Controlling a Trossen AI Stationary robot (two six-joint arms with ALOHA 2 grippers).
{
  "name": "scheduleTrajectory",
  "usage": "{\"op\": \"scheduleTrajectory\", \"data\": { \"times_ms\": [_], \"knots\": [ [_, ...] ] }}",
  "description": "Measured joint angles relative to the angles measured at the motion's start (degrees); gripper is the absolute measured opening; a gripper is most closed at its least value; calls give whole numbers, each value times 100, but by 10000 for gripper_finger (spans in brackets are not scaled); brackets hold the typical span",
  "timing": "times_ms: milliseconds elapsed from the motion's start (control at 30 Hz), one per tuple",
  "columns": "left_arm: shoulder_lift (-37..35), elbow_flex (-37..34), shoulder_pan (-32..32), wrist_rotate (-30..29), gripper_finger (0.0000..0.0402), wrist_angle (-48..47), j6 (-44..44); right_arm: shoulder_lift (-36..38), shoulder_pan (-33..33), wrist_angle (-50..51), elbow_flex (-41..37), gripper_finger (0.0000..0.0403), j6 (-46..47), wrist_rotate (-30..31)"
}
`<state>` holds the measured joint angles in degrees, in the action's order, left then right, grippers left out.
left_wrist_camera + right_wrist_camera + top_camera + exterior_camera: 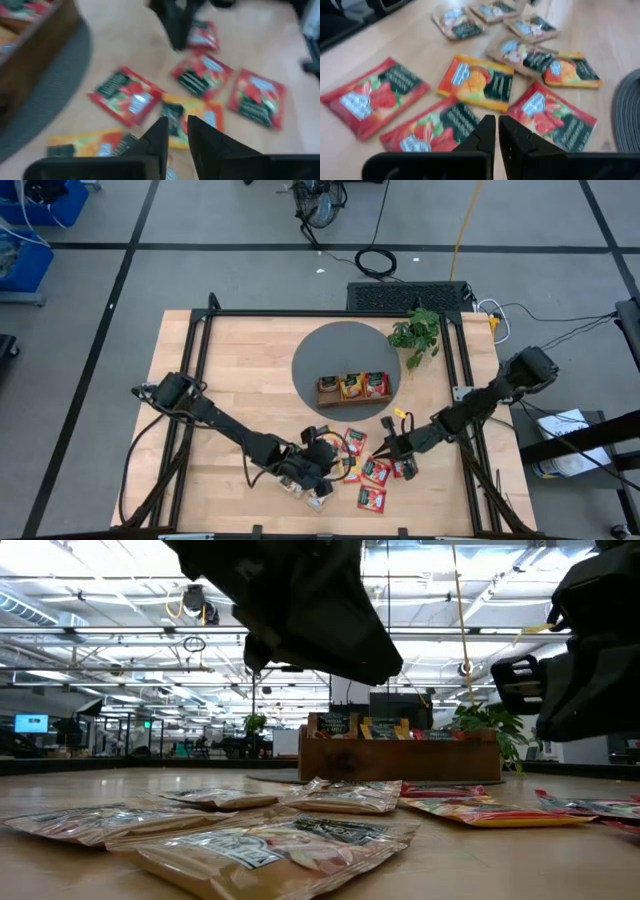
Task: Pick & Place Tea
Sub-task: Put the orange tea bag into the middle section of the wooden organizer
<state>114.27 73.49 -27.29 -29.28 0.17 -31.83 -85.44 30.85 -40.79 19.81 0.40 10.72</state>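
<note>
- The tea (372, 472) lies loose on the counter (250, 370) in the lower middle of the high view: flat packets, red, orange-yellow and beige, some overlapping. More packets already stand in the tray (352, 388) on the grey mat (330, 350) at centre.
- We judge each packet light, thin and limp, with a slick foil-like skin. It should bend instead of breaking, but it may slide when nudged.
- Lying flat, a packet gives little to bite on. We would take one by a free edge or corner, best where it rides up on a neighbour, as the beige ones in the low view's foreground (270, 855) do.
- The left pincer (176, 131) hangs over an orange packet (192, 116) with a narrow gap between its fingers, holding nothing.
- The right pincer (496, 125) is pressed nearly together and empty, above the red packets (552, 114) near the orange one (477, 82).
- Overlaps risk lifting two at once, so we favour an outlying packet.
</note>
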Motion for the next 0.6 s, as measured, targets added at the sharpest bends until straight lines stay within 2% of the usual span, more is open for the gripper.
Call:
{"op": "scheduleTrajectory", "data": {
  "times_ms": [67,133,433,600],
  "knots": [
    [1,0,98,-127,90,92,-377,-145,-8,-345,0,15,1,-1],
    [-1,0,217,86,97,27,-542,-261,-8,-697,2,16,0,-9],
    [159,-2,116,678,117,83,-375,-268,97,-864,2,16,368,-183],
    [581,-3,-31,769,118,1134,-227,-268,86,-1019,6,16,950,-30]
  ]
}}
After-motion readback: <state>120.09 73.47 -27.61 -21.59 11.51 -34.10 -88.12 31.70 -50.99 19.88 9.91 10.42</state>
